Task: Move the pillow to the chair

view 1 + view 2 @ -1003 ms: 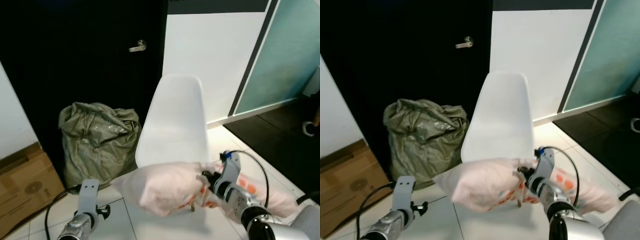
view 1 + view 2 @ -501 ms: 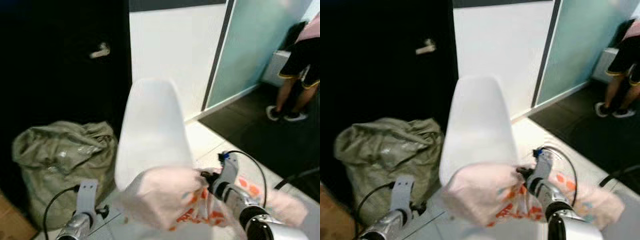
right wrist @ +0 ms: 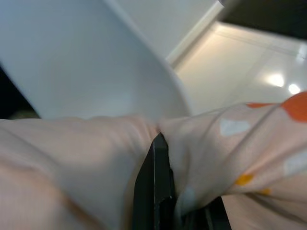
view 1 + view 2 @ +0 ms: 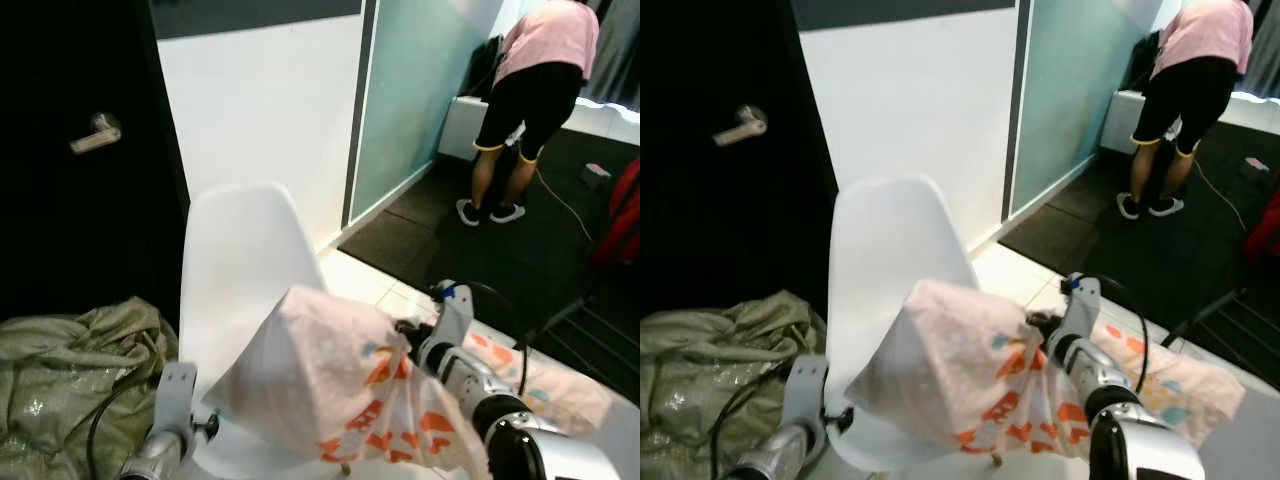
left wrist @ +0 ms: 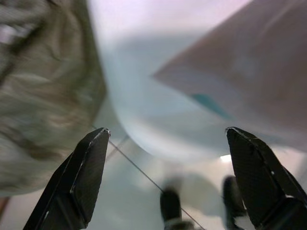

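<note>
The pillow (image 4: 970, 375) is held pinched in the closed right gripper (image 4: 1040, 328), above the seat of the chair (image 4: 890, 270), its long axis across the seat. The left gripper (image 5: 163, 184), spread wide and empty, is kept beside the chair.

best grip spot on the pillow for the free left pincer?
Its loose near-left corner, taken from the robot's left: that corner juts free over the chair, while the right pincer already pinches the bunched middle.

pale pink pillow (image 4: 340, 380) with orange and teal spots, white chair (image 4: 240, 270), olive sack (image 4: 60, 370)
</note>
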You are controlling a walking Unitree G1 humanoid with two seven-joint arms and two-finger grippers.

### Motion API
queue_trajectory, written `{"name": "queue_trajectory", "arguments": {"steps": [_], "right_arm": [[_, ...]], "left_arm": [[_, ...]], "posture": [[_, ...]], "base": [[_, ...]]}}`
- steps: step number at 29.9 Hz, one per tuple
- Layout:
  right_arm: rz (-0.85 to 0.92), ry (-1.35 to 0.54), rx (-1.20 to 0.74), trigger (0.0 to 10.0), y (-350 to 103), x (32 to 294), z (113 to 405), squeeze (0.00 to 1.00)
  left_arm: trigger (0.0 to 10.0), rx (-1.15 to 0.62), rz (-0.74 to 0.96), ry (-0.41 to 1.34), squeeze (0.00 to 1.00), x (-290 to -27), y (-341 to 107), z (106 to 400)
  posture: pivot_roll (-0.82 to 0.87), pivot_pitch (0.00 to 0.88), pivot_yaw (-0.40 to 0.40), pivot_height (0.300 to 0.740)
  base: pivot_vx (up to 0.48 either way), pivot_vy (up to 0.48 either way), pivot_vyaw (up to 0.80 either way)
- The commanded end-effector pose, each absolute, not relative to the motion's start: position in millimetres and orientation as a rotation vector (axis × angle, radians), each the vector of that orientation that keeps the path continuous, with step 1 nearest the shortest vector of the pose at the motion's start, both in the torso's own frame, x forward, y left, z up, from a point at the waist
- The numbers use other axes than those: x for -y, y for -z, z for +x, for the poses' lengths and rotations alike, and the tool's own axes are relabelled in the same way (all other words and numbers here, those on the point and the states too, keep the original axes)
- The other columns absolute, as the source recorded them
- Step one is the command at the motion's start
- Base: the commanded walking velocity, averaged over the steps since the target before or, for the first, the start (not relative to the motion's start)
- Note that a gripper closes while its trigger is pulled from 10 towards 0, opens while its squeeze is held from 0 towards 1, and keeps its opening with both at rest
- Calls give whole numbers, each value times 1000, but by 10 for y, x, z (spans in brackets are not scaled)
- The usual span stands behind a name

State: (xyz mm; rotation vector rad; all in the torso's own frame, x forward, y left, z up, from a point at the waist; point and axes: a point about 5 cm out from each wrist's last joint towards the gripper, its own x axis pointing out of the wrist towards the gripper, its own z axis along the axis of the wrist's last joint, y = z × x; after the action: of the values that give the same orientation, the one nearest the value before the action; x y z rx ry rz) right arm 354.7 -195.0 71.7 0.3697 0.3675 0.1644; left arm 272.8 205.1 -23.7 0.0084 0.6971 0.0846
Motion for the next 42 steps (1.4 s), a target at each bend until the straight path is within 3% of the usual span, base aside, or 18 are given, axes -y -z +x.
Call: {"name": "queue_trajectory", "arguments": {"steps": [1, 6, 11, 13, 19, 24, 28, 42], "right_arm": [[372, -267, -179, 10000, -1110, 1804, 3755, 0], [383, -559, -64, 10000, -1489, 1393, 3883, 0], [343, -803, -81, 10000, -1544, 1020, 3834, 0], [345, -819, -85, 10000, -1543, 977, 3828, 0], [367, -777, -105, 10000, -1501, 989, 3833, 0], [320, -904, -324, 10000, -1133, 950, 3640, 0], [284, -872, -377, 10000, -1053, 975, 3620, 0], [241, -775, -329, 10000, -1180, 1025, 3729, 0]], "left_arm": [[10000, -724, 27, -90, 0, -2102, 284, 2660], [10000, -729, 36, -115, 0, -2121, 289, 2650], [10000, -723, 38, -120, 0, -2118, 286, 2654], [10000, -721, 39, -122, 0, -2116, 284, 2656], [10000, -719, 44, -125, 0, -2112, 284, 2657], [10000, -722, 76, -133, 0, -2124, 284, 2655], [10000, -724, 89, -144, 0, -2134, 285, 2650], [10000, -725, 136, -186, 0, -2170, 286, 2638]], "posture": [[-93, 9, -34, 740], [-98, 12, -31, 740], [-92, 10, -42, 740], [-91, 11, -42, 740], [-92, 10, -42, 740], [-94, 6, -44, 740], [-89, 2, -45, 730], [-72, 9, -47, 685]], "base": [[480, 0, 0], [211, 0, 0], [0, 0, 0], [0, 0, 0], [0, 0, 0], [0, 0, 0], [0, 0, 0], [0, 0, 0]]}}
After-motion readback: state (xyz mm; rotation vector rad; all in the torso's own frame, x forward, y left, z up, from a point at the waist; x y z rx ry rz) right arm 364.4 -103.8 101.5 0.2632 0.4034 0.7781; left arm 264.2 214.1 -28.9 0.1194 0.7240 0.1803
